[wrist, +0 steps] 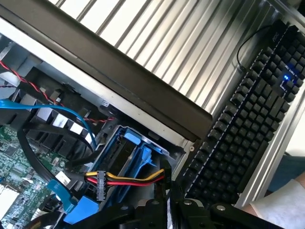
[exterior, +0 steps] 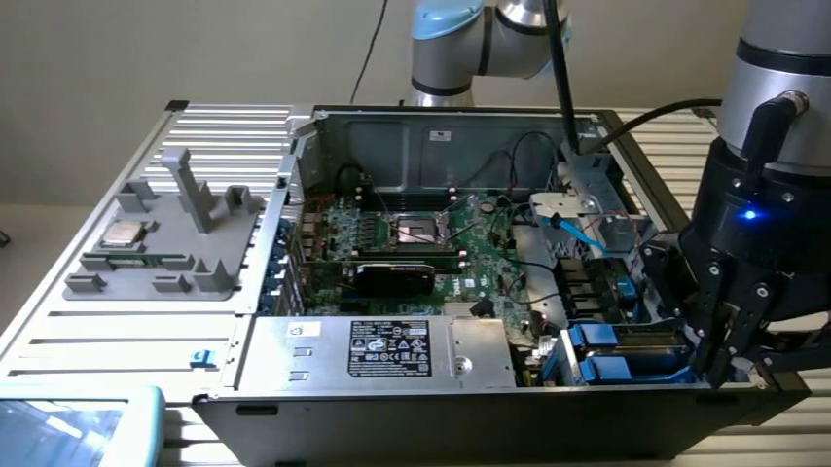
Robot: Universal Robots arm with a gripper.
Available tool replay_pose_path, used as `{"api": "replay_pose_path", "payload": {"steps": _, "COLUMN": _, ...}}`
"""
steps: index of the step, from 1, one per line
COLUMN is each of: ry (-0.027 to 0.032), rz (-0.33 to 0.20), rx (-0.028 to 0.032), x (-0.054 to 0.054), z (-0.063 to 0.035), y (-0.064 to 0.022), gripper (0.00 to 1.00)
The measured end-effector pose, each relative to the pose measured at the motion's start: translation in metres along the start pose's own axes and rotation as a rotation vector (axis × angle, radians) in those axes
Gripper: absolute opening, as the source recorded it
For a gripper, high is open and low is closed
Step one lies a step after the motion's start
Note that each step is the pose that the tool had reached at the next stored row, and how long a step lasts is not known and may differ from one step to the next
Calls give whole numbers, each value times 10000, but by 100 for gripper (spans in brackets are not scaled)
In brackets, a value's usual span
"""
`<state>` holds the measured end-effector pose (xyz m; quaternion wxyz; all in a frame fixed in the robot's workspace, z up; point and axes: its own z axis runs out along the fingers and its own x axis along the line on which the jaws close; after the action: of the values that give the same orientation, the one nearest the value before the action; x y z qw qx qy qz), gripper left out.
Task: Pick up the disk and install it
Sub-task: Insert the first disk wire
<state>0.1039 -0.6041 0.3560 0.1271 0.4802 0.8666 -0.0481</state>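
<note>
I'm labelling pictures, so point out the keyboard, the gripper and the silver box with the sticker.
Keyboard point(wrist: 248, 119): wrist view, on its keys.
Gripper point(exterior: 718, 368): exterior view, between its fingertips.
Silver box point(exterior: 389, 348): exterior view, on its sticker.

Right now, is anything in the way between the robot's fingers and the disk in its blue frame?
Probably, yes. A red, yellow and black cable runs across the blue-bracketed disk, just ahead of the shut fingers, at the case's front corner. Nothing else visible sits between them.

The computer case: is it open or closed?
Open. The computer case has no side cover, so the green motherboard shows inside.
</note>
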Motion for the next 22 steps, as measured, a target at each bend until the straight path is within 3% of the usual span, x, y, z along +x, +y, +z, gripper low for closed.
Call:
{"api": "replay_pose_path", "payload": {"steps": 6, "ry": -914, "rz": -190, "rx": 548, "x": 65, "z": -16, "y": 37, "gripper": 16}}
{"api": "replay_pose_path", "payload": {"steps": 7, "ry": -963, "rz": -200, "rx": 578, "x": 66, "z": -17, "y": 38, "gripper": 16}}
{"api": "replay_pose_path", "payload": {"steps": 12, "ry": -977, "rz": -168, "rx": 598, "x": 80, "z": -18, "y": 40, "gripper": 16}}
{"api": "replay_pose_path", "payload": {"steps": 18, "ry": -976, "rz": -54, "rx": 667, "x": 109, "z": -1, "y": 35, "gripper": 16}}
{"api": "replay_pose_path", "payload": {"steps": 21, "ry": -1014, "rz": 0, "rx": 710, "x": 117, "z": 4, "y": 34, "gripper": 16}}
{"api": "replay_pose_path", "payload": {"steps": 22, "ry": -1060, "rz": 1, "rx": 741, "x": 118, "z": 4, "y": 35, "gripper": 16}}
